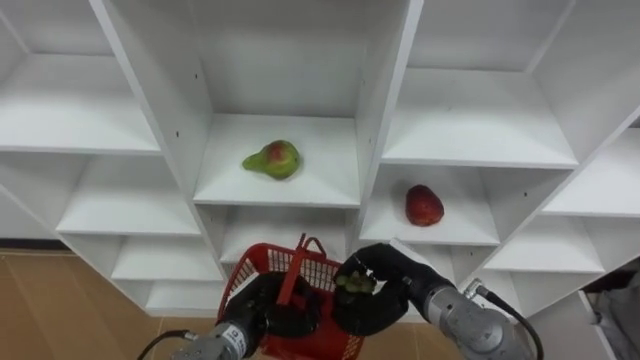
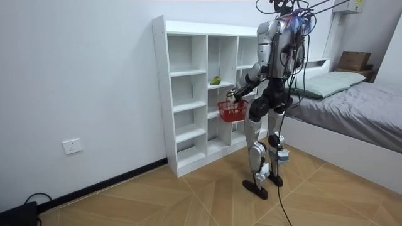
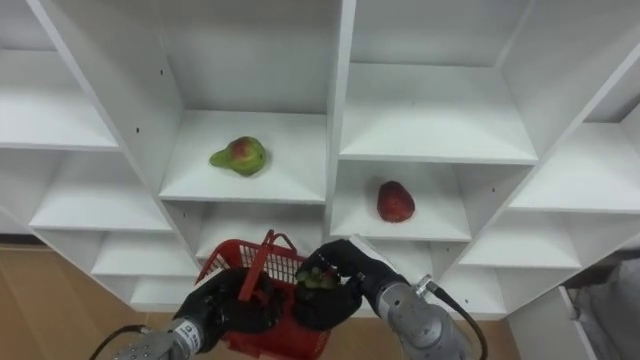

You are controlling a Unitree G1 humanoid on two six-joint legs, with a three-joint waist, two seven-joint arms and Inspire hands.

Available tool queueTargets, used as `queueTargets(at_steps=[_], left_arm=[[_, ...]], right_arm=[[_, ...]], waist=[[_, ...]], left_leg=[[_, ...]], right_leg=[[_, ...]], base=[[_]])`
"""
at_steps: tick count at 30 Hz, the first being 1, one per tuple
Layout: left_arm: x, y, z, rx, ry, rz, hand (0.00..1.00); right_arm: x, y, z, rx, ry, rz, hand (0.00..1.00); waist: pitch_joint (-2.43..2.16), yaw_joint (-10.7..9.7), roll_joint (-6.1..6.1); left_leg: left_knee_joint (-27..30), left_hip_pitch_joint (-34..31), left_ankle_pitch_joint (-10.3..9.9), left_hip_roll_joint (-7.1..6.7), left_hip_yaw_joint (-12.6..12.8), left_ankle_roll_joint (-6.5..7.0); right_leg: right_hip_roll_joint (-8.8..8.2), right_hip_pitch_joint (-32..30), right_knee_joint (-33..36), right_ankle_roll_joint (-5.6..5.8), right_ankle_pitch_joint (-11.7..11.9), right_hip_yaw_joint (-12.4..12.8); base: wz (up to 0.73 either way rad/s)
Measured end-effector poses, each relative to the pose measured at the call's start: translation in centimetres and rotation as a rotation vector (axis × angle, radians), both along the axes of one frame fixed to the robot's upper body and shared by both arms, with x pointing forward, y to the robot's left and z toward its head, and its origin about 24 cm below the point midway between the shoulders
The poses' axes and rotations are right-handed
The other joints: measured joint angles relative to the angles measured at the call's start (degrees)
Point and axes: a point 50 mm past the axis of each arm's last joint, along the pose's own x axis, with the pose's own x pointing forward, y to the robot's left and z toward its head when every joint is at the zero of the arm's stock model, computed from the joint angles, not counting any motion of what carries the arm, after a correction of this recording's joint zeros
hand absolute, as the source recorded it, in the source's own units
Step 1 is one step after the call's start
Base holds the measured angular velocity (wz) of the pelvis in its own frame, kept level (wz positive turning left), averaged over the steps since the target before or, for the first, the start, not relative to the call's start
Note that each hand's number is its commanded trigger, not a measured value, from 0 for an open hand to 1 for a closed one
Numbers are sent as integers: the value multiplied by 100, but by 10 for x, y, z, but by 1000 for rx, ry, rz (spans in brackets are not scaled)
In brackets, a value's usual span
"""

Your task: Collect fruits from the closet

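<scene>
- Nearest: right hand (image 1: 385,303), low centre in the eye views; fingers curled round a small bunch of green grapes (image 1: 355,283); held just above the right part of the basket.
- Beside it: left hand (image 1: 258,312), coming in from the lower left; clenched on the handle, carrying the basket in the air in front of the closet.
- Closet (image 1: 470,130): white, open-fronted, many compartments in rows and columns; stands against the wall; the robot stands upright on the wooden floor directly facing it.
- Bed (image 2: 358,122): grey cover; at the room view's right, behind the robot.
- Basket (image 1: 315,268): red, mesh walls, handle raised; hangs in front of the lower shelves, touching none of them as far as can be seen.
- Pear (image 1: 273,159): green with a red blush; lies on its side on the shelf of the middle compartment, well above the basket.
- Red fruit (image 1: 424,205): rounded, kind uncertain; sits on the shelf of the next compartment to the right, one level lower than the pear, well apart from it.
</scene>
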Motion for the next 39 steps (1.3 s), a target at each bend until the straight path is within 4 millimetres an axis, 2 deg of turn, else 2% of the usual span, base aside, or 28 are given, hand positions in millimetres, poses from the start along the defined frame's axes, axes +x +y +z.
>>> queueTargets(at_steps=[9,20,26,34,39], left_arm=[[-2,-3,0,-6,2,-14,100],[-10,-2,-5,-9,29,-7,100],[-11,-2,-5,-13,31,-6,100],[-13,-4,-6,-23,38,-18,100],[-14,-4,-6,-27,39,-24,100]], right_arm=[[2,0,2,-16,-57,-30,100],[0,-2,-9,-51,-69,-79,100],[4,-4,-10,-69,-93,-106,100],[7,-2,-7,-67,-128,-106,100],[6,2,-13,-80,-122,-78,100]], waist=[[0,-1,-5],[8,39,-10],[40,141,-47],[49,150,-66],[53,169,-89]], left_leg=[[14,48,0,-1,-23,0],[18,35,0,-10,-26,-1],[10,31,0,-10,-42,-1],[42,23,0,-48,-132,0],[72,31,0,-65,-154,0]], right_leg=[[-9,93,-13,1,-1,-46],[-8,108,-92,1,-1,-44],[-7,108,-104,5,-3,-59],[-36,200,-186,17,-11,-152],[-68,209,-184,18,-13,-189]], base=[[1],[0],[0],[7],[2]])
